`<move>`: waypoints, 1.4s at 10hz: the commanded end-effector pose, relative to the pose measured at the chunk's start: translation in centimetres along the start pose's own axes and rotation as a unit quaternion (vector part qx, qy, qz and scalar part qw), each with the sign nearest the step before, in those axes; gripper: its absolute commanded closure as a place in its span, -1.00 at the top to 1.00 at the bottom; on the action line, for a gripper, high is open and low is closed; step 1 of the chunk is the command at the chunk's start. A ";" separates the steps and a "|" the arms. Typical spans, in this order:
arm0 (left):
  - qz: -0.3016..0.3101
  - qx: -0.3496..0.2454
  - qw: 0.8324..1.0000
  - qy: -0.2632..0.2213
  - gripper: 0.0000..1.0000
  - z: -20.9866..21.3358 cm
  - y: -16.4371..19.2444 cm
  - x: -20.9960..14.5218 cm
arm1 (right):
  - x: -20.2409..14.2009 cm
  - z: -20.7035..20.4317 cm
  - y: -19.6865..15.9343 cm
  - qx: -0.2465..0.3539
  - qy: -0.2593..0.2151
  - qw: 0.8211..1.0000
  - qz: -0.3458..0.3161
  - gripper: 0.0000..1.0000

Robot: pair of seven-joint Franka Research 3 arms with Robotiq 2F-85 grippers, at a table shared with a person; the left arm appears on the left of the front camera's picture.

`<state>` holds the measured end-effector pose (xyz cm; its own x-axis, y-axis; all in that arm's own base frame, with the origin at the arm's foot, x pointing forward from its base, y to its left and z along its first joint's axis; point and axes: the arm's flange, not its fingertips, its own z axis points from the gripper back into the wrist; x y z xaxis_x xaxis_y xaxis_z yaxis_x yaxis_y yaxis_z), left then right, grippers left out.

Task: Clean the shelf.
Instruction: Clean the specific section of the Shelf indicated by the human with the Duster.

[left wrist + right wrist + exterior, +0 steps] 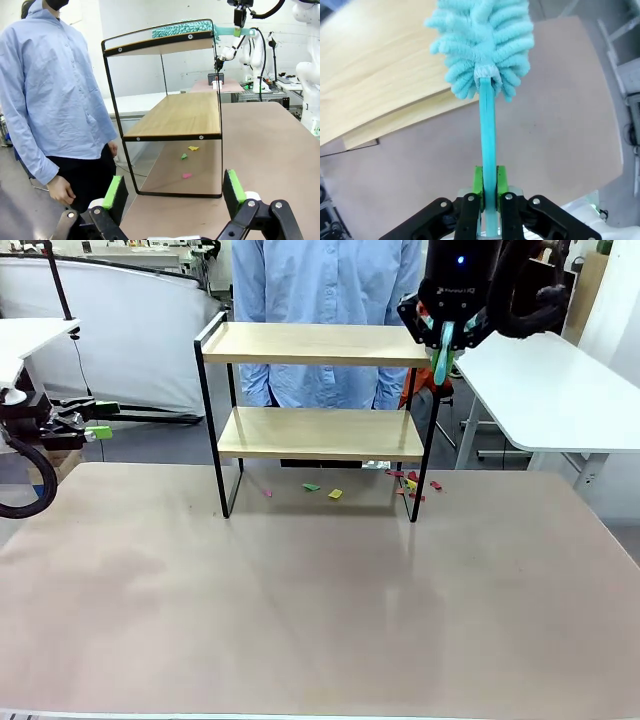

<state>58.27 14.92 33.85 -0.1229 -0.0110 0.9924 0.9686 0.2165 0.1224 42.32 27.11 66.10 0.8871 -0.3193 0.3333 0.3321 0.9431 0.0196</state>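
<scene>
Shelf (320,345): standing in the upper middle of the front view, on the far part of the counter (320,620), just in front of a person (320,280) in a light blue shirt.

Right tool (443,340): hovering at the upper right of that frame, just off the right end of the top board, pressing its green pads onto the flat teal handle of a duster (480,45).

Duster head: lying on the right end of the top board, long axis running across the board from back to front, so the uncovered wood is stretching leftward from the head. Judging from this, probably calling for a lengthwise sweep toward picture left, with the handle sticking out toward the front.

Left tool (175,190): hanging at the left edge of the front view, well apart from the shelf, fingers spread and gripping nothing, making the right arm by far the nearer.

Small coloured paper scraps (335,494): lying on the counter beneath the lower board, several bunching near the right legs.
</scene>
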 end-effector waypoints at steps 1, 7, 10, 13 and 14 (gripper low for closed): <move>-0.003 -0.002 1.000 0.001 1.00 0.0 -0.2 0.4 | -0.7 3.3 -2.2 0.082 -0.025 0.994 0.064 -0.74; -0.003 -0.002 1.000 0.001 1.00 0.0 -0.2 0.4 | -7.4 6.0 -4.6 0.250 -0.056 0.874 0.414 -0.74; -0.003 -0.002 1.000 0.001 1.00 0.0 -0.2 0.4 | -11.2 5.4 -5.5 0.242 -0.047 0.789 0.563 -0.74; -0.003 -0.002 1.000 0.001 1.00 0.0 -0.2 0.4 | -13.4 1.2 -6.5 0.140 -0.007 0.745 0.652 -0.74; -0.003 -0.002 1.000 0.001 1.00 0.0 -0.2 0.4 | -13.8 -0.6 -6.7 0.110 0.020 0.734 0.670 -0.74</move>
<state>58.28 14.93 33.87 -0.1235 -0.0113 0.9923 0.9685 0.2165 0.1230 27.64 25.70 61.55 0.4125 0.8834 0.2225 -0.8928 0.4405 -0.0940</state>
